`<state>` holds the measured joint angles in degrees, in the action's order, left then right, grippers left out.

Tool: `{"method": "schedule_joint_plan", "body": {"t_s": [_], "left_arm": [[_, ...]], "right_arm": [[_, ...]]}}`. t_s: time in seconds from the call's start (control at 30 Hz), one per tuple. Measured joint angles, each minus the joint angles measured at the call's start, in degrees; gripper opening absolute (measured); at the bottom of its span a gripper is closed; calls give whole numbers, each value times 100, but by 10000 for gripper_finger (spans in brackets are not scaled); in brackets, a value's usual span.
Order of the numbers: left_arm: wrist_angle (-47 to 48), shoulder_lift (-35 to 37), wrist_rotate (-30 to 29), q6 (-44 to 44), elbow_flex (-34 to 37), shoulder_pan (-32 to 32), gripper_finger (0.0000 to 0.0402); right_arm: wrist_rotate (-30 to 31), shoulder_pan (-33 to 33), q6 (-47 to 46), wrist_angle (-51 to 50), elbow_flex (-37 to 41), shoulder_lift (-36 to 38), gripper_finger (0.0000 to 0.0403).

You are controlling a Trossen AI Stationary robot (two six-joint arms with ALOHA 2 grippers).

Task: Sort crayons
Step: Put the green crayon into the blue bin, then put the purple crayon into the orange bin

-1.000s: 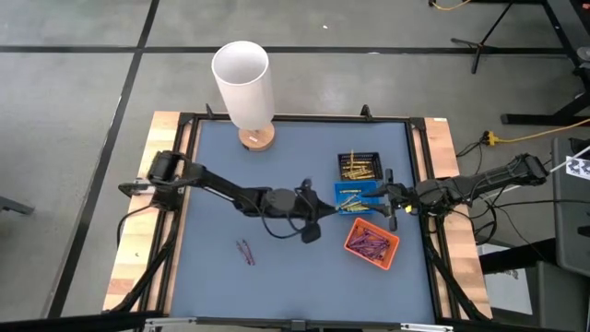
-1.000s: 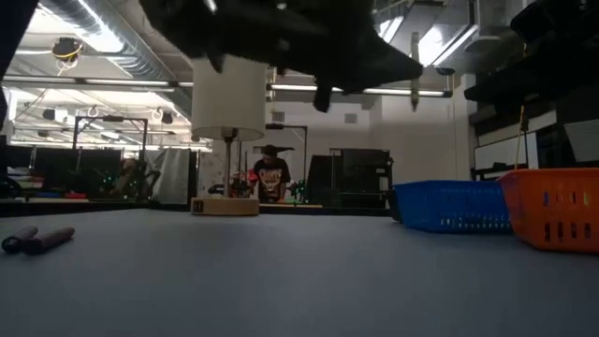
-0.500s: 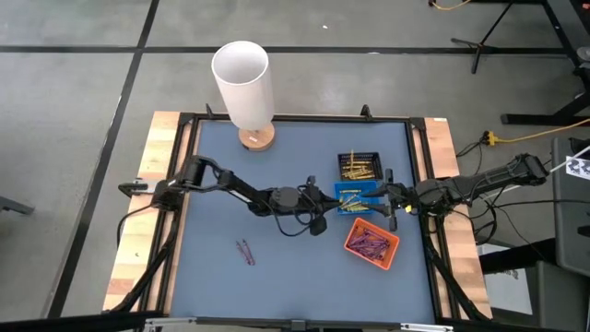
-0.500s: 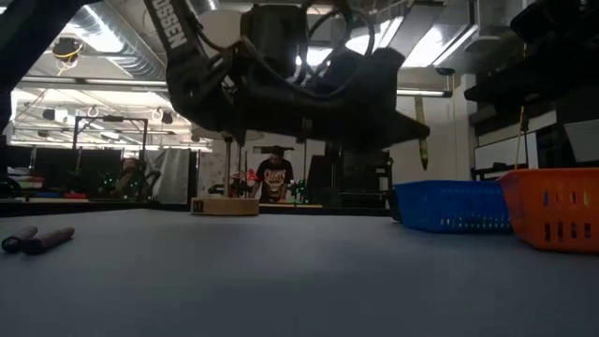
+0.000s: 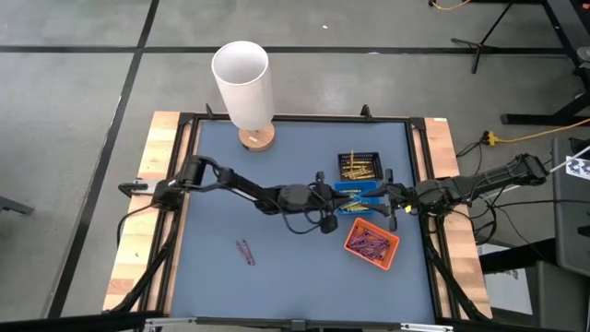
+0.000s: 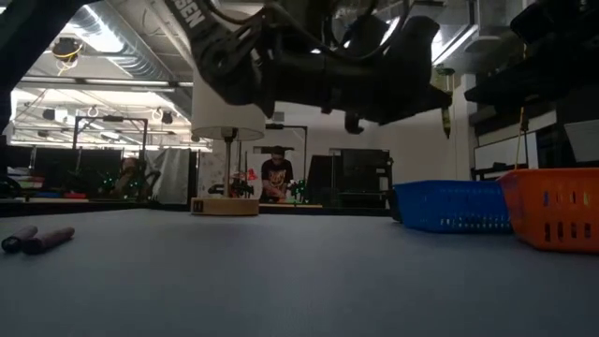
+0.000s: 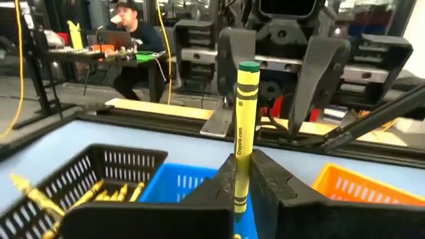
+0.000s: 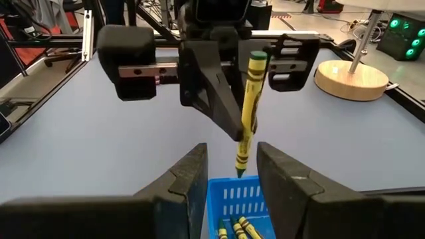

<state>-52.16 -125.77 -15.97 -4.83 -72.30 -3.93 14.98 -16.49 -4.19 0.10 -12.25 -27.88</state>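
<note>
Left gripper point(image 7: 242, 189) over blue tray point(image 5: 355, 198).
Its fingers pinch a yellow crayon point(image 7: 244, 133) upright; right gripper point(image 8: 229, 176) waits opposite, parted, empty.

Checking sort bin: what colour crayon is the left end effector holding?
Yellow wax crayon, green tip; clearest in left wrist view.

left gripper point(image 7: 242, 192) jaws clamped, right gripper point(image 8: 229, 169) jaws apart

We saw the overhead picture evenly lit, with soft, faint shadows on the desk point(image 5: 277, 277). From desk height, bright ceiling lights point(image 6: 103, 42) backlit the left arm point(image 6: 309, 56) into a dark silhouette, and the near desk surface looked dim and blurred. In both wrist pictures the nearest fingers were soft and out of focus.
</note>
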Motion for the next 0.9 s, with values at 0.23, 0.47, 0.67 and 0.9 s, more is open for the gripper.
{"method": "schedule_joint_plan", "body": {"t_s": [0.23,0.47,0.67,0.9], "left_arm": [[448,4,-2,75,-183,104,54],[527,4,2,51,-183,120,112],[636,127,31,53,-183,115,145],[2200,1103,44,-3,-192,84,149]], "right_arm": [[0,0,0,-13,-2,0,129],[0,0,0,-17,-2,0,129],[0,0,0,-22,-2,0,129],[0,0,0,-35,-4,0,129]]}}
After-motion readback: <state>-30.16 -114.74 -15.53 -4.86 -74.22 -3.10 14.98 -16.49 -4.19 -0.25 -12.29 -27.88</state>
